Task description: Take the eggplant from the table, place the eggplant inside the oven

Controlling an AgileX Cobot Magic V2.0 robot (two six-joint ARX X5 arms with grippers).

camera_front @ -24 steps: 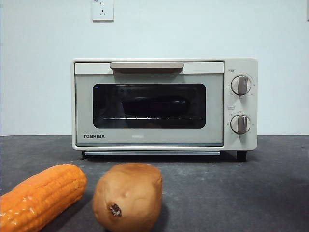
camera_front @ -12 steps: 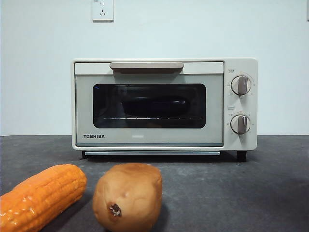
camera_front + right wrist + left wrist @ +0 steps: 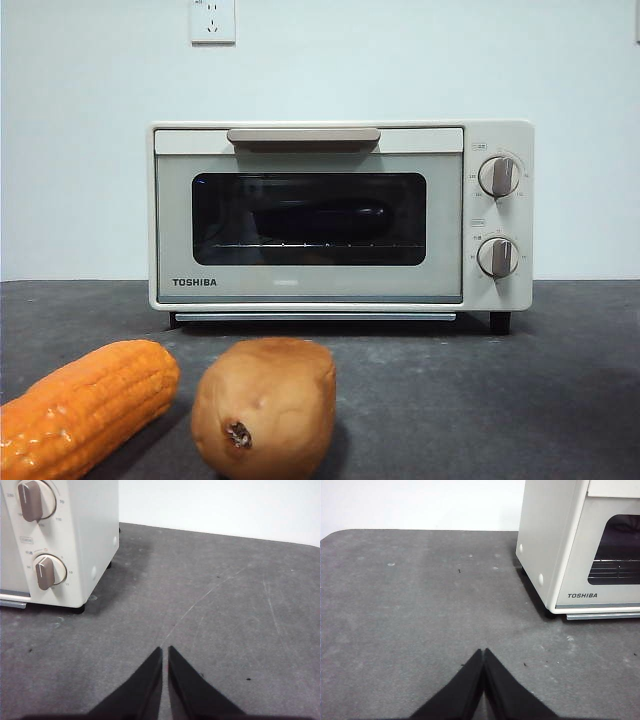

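The cream-white oven [image 3: 300,285] stands at the back of the table [image 3: 480,400] with its door closed. Behind the dark glass, a long dark glossy shape, the eggplant [image 3: 320,218], lies on the rack. My left gripper [image 3: 484,652] hovers shut and empty over bare table off the oven's left side [image 3: 545,540]. Off the knob side of the oven [image 3: 90,540], my right gripper [image 3: 165,650] is also shut with nothing in it. Neither gripper shows in the front view.
An orange corn cob [image 3: 85,405] and a brown potato [image 3: 265,405] lie near the front of the table. A wall socket [image 3: 212,20] sits on the white wall behind the oven.
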